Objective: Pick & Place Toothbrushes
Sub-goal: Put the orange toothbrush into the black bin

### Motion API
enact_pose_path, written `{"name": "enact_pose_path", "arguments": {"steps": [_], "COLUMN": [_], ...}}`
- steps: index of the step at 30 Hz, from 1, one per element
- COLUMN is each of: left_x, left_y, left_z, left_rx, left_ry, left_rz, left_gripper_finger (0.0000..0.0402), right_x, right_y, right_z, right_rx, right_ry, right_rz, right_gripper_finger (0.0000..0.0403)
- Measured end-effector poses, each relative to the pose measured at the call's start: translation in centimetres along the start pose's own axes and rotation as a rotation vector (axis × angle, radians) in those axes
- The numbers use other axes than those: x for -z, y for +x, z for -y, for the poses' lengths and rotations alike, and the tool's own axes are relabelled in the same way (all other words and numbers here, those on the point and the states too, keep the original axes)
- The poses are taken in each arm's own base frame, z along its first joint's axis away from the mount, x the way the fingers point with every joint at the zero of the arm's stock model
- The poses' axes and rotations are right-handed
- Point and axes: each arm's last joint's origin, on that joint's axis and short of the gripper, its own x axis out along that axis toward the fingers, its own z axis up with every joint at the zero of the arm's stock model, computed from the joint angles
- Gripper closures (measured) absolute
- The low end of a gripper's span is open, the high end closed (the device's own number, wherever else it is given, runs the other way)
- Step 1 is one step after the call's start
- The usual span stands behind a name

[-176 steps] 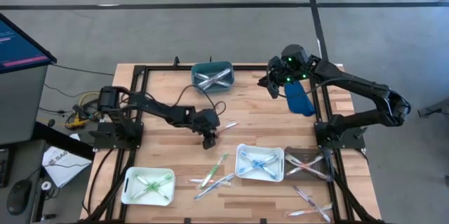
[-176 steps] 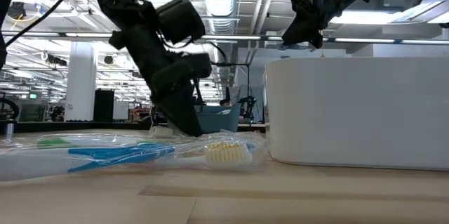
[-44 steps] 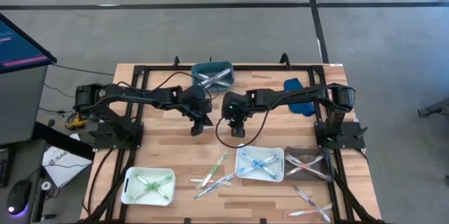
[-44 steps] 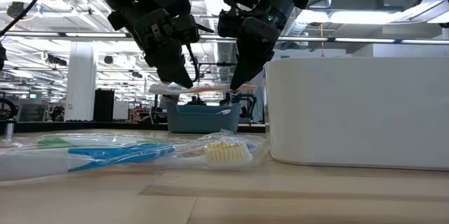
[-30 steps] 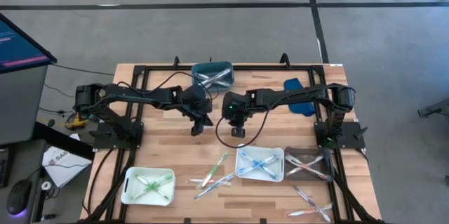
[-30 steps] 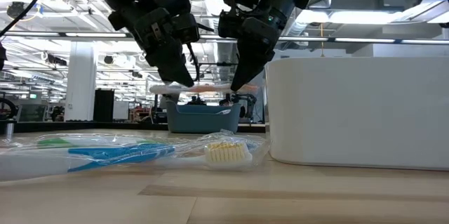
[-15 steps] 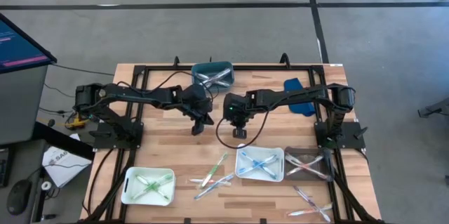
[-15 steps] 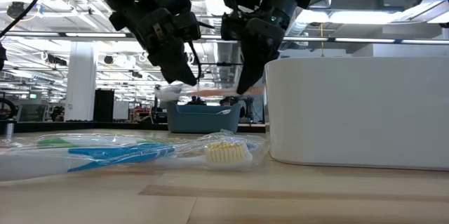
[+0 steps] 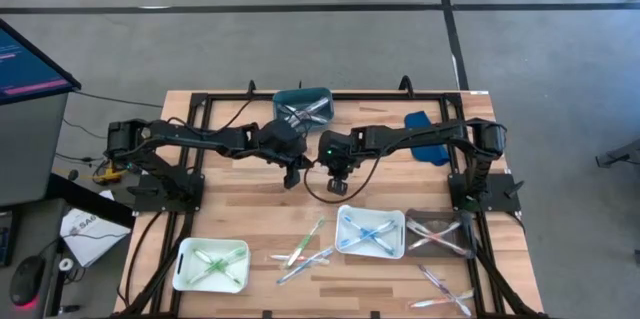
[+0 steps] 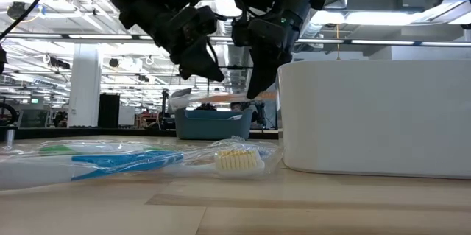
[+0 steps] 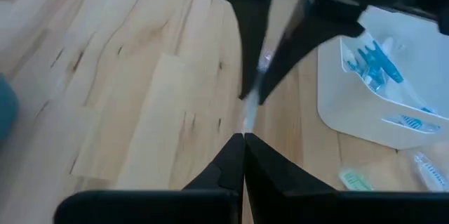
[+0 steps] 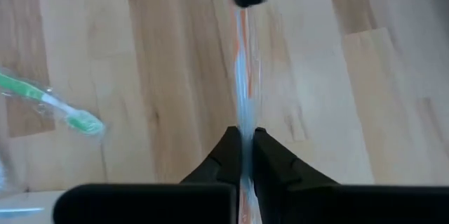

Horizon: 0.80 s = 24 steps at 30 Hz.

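Toothbrush in a clear wrapper hangs level above the middle of my table, gripped at both ends. My left gripper is pinched tight on one end; on its wrist camera the fingers meet at the wrapper's tip. My right gripper, just beside it, is clamped narrow on the other end, the wrapper running straight out between its fingertips. Behind them sits the teal tray with toothbrushes inside. Nearer me, the white tray, loose toothbrushes, a second white tray, then a dark tray.
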Motion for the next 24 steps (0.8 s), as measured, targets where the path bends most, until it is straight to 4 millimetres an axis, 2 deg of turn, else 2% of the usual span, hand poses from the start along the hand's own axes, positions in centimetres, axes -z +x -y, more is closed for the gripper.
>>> {"name": "enact_pose_path", "arguments": {"steps": [9, 15, 19, 24], "left_x": [-0.2, -0.2, -0.2, -0.4], "left_y": [0.0, 0.0, 0.0, 0.0], "left_z": [0.1, 0.1, 0.1, 0.0], "left_rx": [-0.01, -0.015, -0.014, -0.027], "left_ry": [0.006, 0.006, 0.006, 0.009], "left_rz": [0.016, 0.017, 0.018, 0.038], "left_gripper_finger": [0.0399, 0.0399, 0.0399, 0.0399], "right_x": [0.4, 1.2, 2.3, 4.6], "right_y": [0.1, 0.3, -0.3, -2.1], "right_z": [-1.8, -1.9, -2.4, -3.4], "right_rx": [-0.012, 0.007, -0.004, 0.08], "right_ry": [0.023, 0.061, 0.087, 0.138], "right_rz": [-0.016, -0.009, 0.027, 0.057], "right_gripper_finger": [0.0393, 0.0393, 0.0393, 0.0393]}}
